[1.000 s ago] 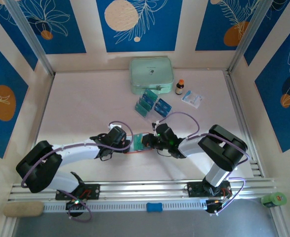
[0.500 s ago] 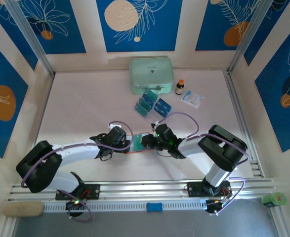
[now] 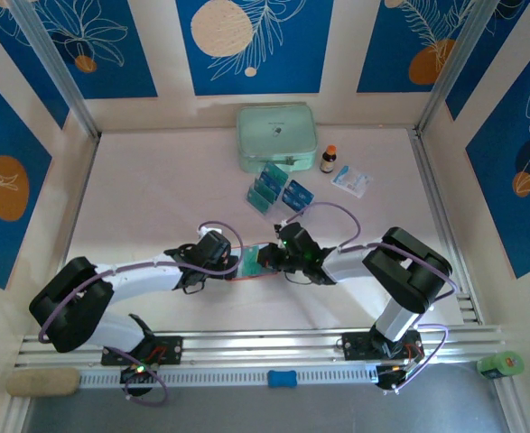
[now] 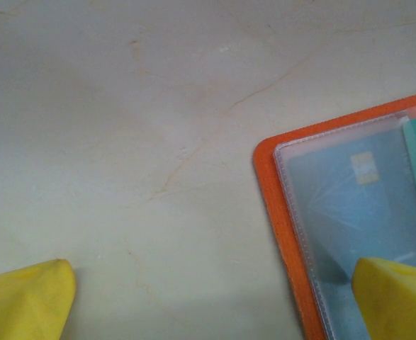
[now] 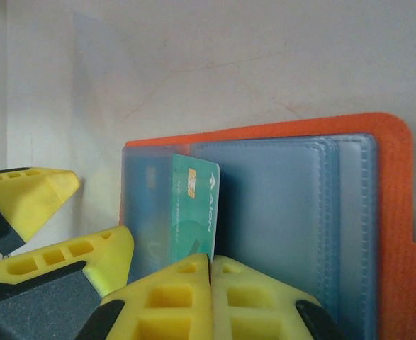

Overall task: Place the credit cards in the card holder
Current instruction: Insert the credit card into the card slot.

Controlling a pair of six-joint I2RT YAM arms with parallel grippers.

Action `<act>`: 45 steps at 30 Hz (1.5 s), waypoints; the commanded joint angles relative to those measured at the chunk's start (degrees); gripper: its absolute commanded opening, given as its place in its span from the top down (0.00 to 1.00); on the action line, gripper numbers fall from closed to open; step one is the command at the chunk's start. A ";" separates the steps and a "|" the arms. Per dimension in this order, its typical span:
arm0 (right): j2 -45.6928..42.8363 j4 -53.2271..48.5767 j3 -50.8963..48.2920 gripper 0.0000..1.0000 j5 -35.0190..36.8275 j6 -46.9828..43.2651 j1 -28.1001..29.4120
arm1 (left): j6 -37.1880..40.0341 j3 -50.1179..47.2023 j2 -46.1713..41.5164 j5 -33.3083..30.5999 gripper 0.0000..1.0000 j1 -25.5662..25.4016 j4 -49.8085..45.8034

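— While looking down from above, find the right gripper [image 3: 269,259]. Pinched shut?
— Yes, clamped tight on a green card [image 5: 195,205]. See the fingers [image 5: 193,301] pressed together on its near edge.
— And the rest of that card?
— Just ahead of the fingers, over the open holder [image 5: 395,212], beside a blue-grey pocket. Cannot tell how far in.
— Where to look for the left gripper [image 4: 211,304]?
— Right across the holder, facing the right gripper. Spread wide apart, holding nothing. One finger over a clear pocket with a card inside, the other over bare table [image 4: 122,142].
— More cards [image 3: 298,194]?
— Well past both grippers, lying near a mint case [image 3: 277,138].
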 commanded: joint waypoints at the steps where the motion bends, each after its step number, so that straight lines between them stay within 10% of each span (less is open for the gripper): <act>1: 2.02 -5.29 1.14 1.00 -1.18 -0.21 0.35 | -0.06 -0.62 -0.58 -0.89 0.00 0.03 -0.48; 39: 4.00 -12.61 6.47 1.00 -5.45 -1.32 -0.18 | -0.86 -1.56 -0.77 -2.52 0.00 0.06 -0.44; 45: 1.59 -15.41 6.54 0.74 -6.32 -3.13 -1.09 | -1.08 -1.27 -1.50 -2.81 0.00 0.10 -1.04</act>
